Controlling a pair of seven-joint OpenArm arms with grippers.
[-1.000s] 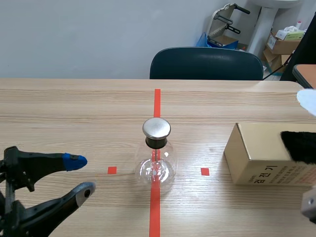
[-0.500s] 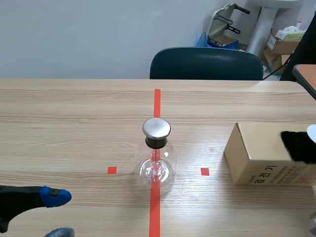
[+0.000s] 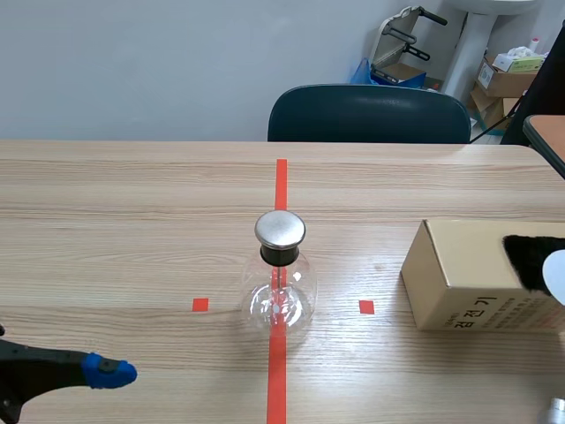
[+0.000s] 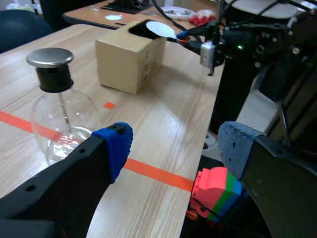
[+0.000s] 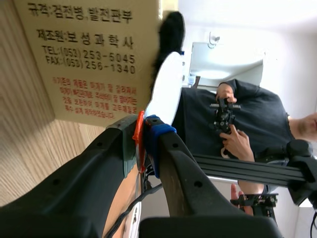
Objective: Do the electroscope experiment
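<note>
While the left claw (image 4: 176,146) gapes empty near-left of the electroscope (image 3: 280,265), the right claw (image 5: 144,136) pinches a white paddle (image 5: 166,89).

The left gripper (image 4: 173,146) has two thick matte black fingers with small round screw recesses in their sides, one tipped with a bright blue dotted pad (image 4: 115,146), the other with a duller grey-blue dotted pad (image 4: 235,148). The right gripper (image 5: 144,136) has the same broad black fingers with round recesses, a blue pad (image 5: 157,133) on one tip and a thin black cable (image 5: 148,191) beneath. The right arm (image 4: 262,39) is black and blocky, hung with dark cables, and carries a small green light (image 4: 241,47) and a silver metal block (image 4: 206,53).
</note>
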